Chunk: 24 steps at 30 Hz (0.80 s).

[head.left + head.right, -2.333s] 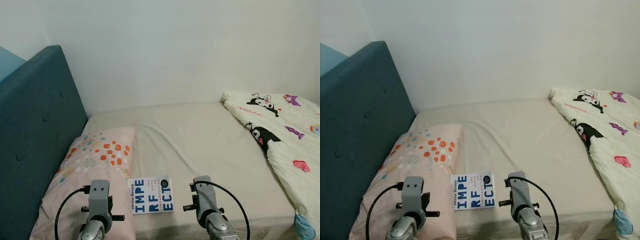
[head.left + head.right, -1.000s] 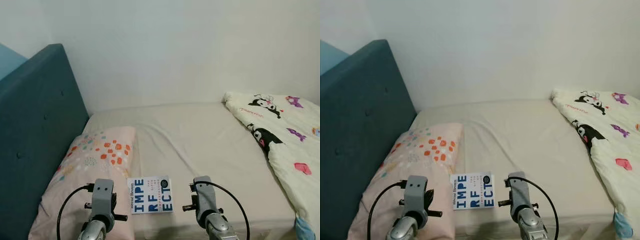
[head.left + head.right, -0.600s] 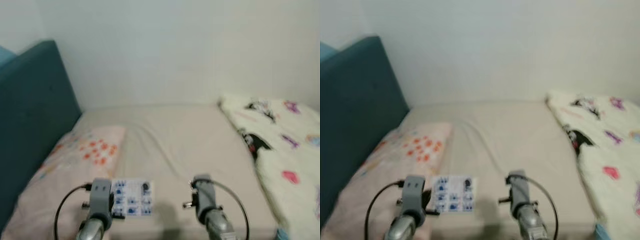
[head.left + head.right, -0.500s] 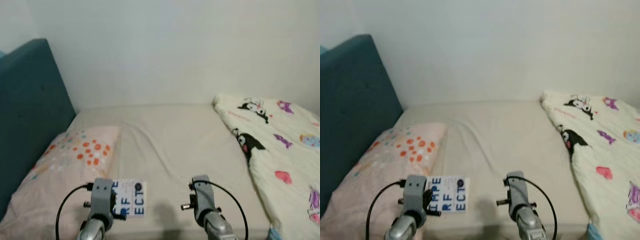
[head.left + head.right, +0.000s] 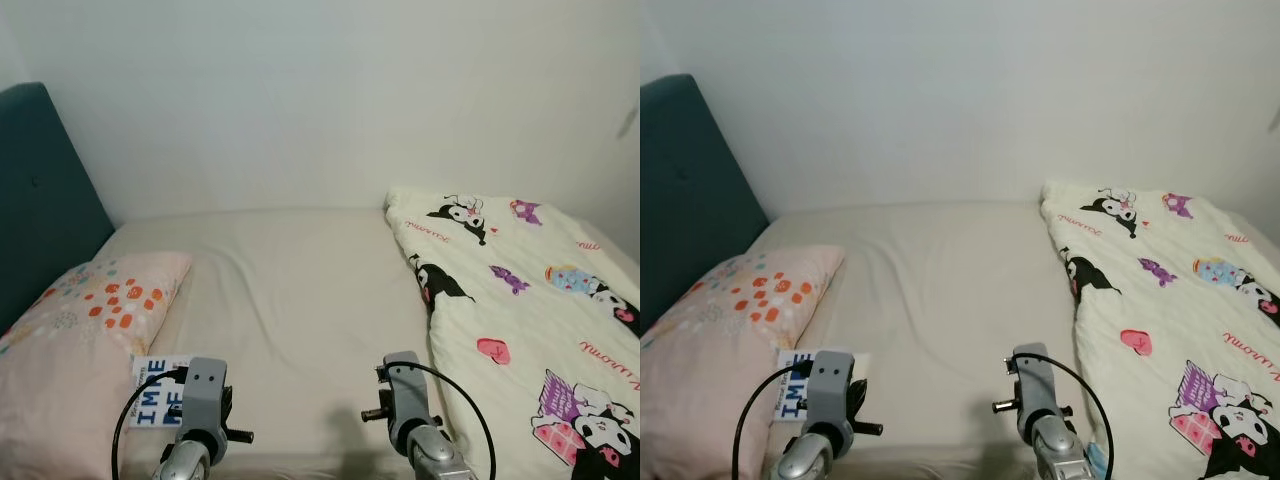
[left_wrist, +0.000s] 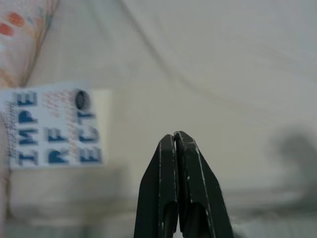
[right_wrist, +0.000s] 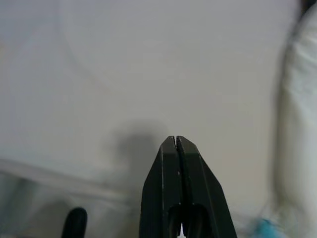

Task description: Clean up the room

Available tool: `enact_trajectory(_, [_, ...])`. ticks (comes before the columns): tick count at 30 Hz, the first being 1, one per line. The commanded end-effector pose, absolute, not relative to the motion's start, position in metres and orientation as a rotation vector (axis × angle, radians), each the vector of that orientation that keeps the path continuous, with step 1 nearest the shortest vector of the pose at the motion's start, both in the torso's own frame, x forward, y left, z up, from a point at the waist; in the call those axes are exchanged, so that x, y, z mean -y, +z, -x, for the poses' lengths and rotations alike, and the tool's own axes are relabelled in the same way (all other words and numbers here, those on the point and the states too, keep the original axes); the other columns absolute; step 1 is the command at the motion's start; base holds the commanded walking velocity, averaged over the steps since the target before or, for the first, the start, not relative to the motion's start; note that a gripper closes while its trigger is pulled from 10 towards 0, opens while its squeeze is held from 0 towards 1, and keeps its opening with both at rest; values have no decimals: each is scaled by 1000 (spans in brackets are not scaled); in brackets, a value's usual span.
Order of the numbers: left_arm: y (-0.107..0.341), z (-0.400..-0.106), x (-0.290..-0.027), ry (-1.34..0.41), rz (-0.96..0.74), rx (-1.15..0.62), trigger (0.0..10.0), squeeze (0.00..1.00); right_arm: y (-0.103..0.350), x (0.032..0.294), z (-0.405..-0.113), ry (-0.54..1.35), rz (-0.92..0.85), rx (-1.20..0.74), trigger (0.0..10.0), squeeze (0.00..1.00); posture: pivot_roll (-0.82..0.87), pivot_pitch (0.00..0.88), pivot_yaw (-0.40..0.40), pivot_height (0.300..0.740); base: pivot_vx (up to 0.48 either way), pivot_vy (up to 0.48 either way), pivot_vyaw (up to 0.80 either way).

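Before me lies the bed (image 5: 300,300), its beige sheet bare in the middle. At my left the teal headboard (image 5: 40,190) is cut off by the frame edge. A cartoon-print quilt (image 5: 520,300) covers the bed's right side and runs out of view. The dotted pink pillow (image 5: 80,330) lies by the headboard. Just beside it rests the book (image 6: 54,126), partly hidden behind my left arm. My left gripper (image 6: 176,140) hangs above the sheet near the book, fingers pressed together, holding nothing. My right gripper (image 7: 176,142) is likewise closed and empty over blurred sheet.
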<state>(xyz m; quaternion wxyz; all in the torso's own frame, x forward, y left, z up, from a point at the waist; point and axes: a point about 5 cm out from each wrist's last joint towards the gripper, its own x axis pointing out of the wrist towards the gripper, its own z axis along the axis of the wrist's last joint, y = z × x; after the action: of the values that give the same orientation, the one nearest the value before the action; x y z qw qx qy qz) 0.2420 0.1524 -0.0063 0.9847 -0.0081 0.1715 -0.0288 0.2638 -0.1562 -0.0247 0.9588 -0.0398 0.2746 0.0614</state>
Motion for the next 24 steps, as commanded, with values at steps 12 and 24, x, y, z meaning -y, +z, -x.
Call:
enact_trajectory(12, [-6, -242, -155, -65, 1, -352, 10000, 0, -24, 154, -265, 118, 53, -556, 10000, 0, -21, 50, 14, 740, 0, -446, 0])
enact_trajectory(24, [-6, -242, -154, -68, 3, -350, 10000, 0, -24, 154, -265, 123, 57, -557, 10000, 0, -20, 51, 15, 740, 0, -446, 0])
